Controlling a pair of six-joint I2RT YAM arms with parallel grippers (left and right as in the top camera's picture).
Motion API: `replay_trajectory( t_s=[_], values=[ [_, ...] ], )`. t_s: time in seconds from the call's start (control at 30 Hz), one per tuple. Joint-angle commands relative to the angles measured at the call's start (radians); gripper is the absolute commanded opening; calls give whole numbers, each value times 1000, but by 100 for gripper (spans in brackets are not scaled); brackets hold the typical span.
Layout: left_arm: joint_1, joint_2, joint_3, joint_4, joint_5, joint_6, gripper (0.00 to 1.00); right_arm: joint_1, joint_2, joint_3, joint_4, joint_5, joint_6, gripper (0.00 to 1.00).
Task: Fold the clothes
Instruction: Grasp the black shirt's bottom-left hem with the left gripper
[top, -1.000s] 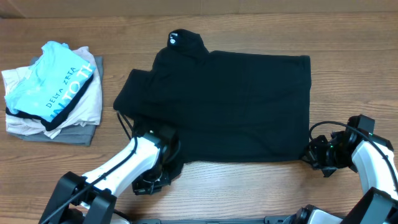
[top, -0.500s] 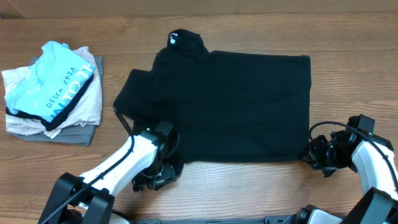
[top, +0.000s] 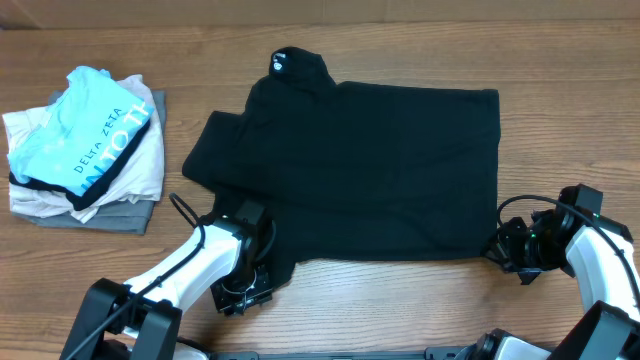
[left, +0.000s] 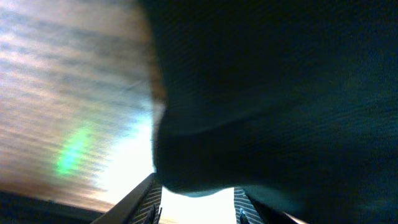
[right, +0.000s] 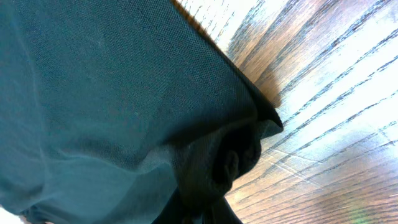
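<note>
Counter (top: 400, 40): wood grain, seen in all three views.
Black shirt (top: 370, 170): lies spread flat in the middle of the counter, collar toward the left edge, hem toward the right edge. A small white logo shows on the far sleeve. One sleeve points to the far edge.
Left gripper (top: 243, 290): at the near sleeve, close to the near edge. Wrist view: both fingers (left: 148, 202) stand apart with bright counter between them. A rounded lobe of black shirt (left: 280, 93) hangs just above the gap. Nothing is pinched, as far as the view shows.
Right gripper (top: 503, 250): at the near-right corner of the hem, toward the right edge. Wrist view: the black shirt (right: 93, 93) is drawn into a rolled wad at the bottom of the frame. The fingertips are buried in it and read as closed on the cloth.
Side pile: light-blue shirt (top: 85, 135) with white lettering on top of folded white and grey garments (top: 140, 175), near the left edge, well apart from the black shirt.
</note>
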Motion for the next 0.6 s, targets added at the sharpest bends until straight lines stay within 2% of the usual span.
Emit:
replay_trajectory(
  t_s=[0.0, 0.1, 0.37, 0.5, 0.57],
  values=[
    [6, 2, -16, 55, -16, -8, 46, -3, -3, 21, 1, -2, -8, 5],
    [6, 2, 12, 23, -39, 6, 44, -3, -3, 21, -2, -1, -8, 5],
    [6, -4, 113, -93, -149, -15, 49, -3, -3, 21, -3, -1, -8, 5],
    [6, -4, 113, -76, -149, -15, 62, -3, -3, 21, -2, -1, -8, 5],
    [6, -3, 111, -69, -148, -16, 64, -3, -3, 21, -2, -1, -8, 5]
  ],
)
